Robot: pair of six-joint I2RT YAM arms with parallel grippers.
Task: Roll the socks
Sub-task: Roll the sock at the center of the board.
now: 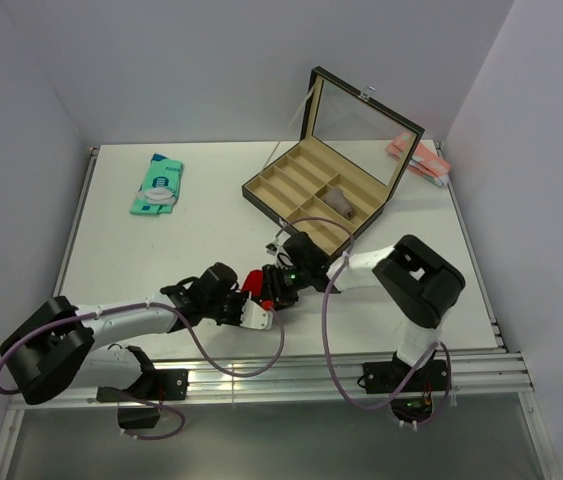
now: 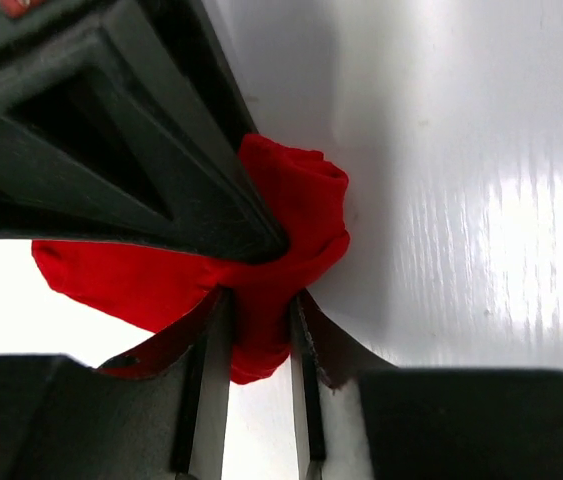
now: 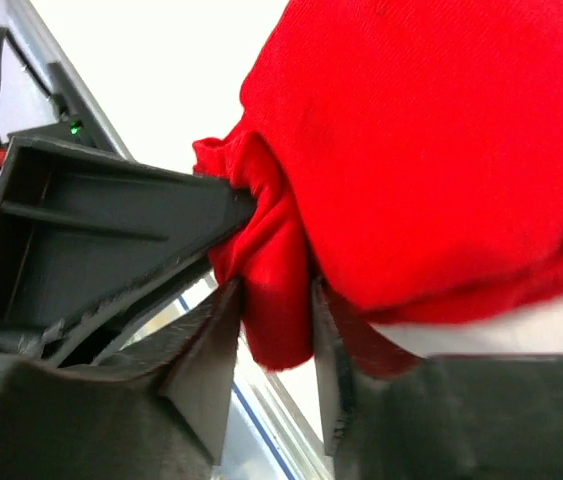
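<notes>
lol my left hand (image 2: 259,305) and right hand (image 3: 276,300) are both pinched tight on the small bright red fabric socks (image 1: 252,280), bunched between them near the front edge of the bench (image 1: 161,260), equally close to each.

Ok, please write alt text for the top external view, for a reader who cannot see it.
Two robot arms meet near the front of a white table, the left tool and the right tool both gripping one small red sock. Behind them stands an open box with compartments; a teal sock lies at the far left.
</notes>
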